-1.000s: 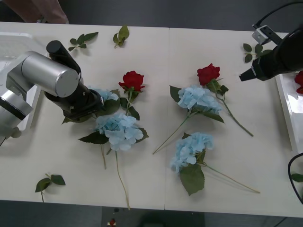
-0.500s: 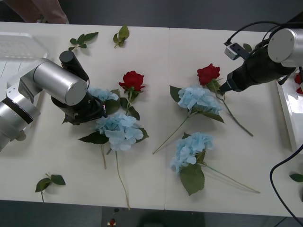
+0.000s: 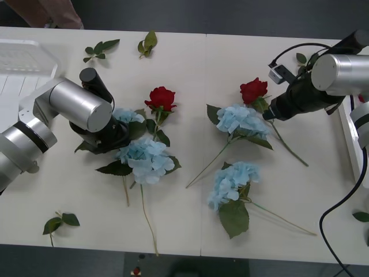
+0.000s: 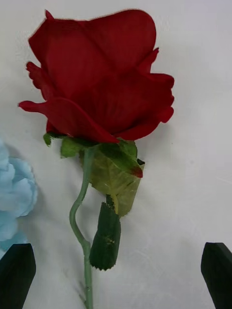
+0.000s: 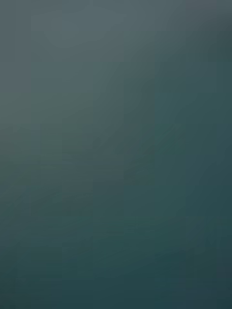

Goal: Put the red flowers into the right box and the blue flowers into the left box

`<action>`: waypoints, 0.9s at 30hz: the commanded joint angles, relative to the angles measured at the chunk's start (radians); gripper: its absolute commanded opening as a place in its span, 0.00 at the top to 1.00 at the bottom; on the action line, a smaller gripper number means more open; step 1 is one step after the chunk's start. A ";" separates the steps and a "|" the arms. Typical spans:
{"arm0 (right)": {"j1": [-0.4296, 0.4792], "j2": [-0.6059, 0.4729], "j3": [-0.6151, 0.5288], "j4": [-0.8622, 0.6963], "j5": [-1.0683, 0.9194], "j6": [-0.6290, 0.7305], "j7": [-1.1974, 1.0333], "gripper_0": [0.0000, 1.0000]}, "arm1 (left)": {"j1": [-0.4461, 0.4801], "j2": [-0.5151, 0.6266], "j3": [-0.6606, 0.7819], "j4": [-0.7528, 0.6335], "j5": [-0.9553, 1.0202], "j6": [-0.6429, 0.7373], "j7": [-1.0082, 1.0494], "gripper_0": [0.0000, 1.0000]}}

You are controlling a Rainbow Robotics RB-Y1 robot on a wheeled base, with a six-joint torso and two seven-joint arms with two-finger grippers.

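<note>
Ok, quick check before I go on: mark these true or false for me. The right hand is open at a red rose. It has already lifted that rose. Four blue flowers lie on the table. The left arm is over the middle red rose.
1. The right hand is open, facing a red rose: true.
2. It has lifted that rose: false. Nothing is gripped, and the rose lies on the table.
3. Four blue flowers lie on the table: true.
4. The left arm is over the middle red rose: false. It is over the leftmost blue flower.
</note>
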 commanded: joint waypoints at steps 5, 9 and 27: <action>-0.022 0.008 0.042 0.029 0.020 -0.069 0.014 0.00 | -0.042 0.000 0.012 -0.016 -0.023 -0.004 -0.030 1.00; -0.020 0.020 0.042 0.045 0.034 -0.084 0.014 0.00 | -0.046 0.000 0.012 -0.021 -0.046 -0.004 -0.030 1.00; -0.022 0.043 0.096 0.109 0.060 -0.193 0.002 0.12 | -0.045 0.057 0.125 -0.195 -0.206 -0.027 -0.079 1.00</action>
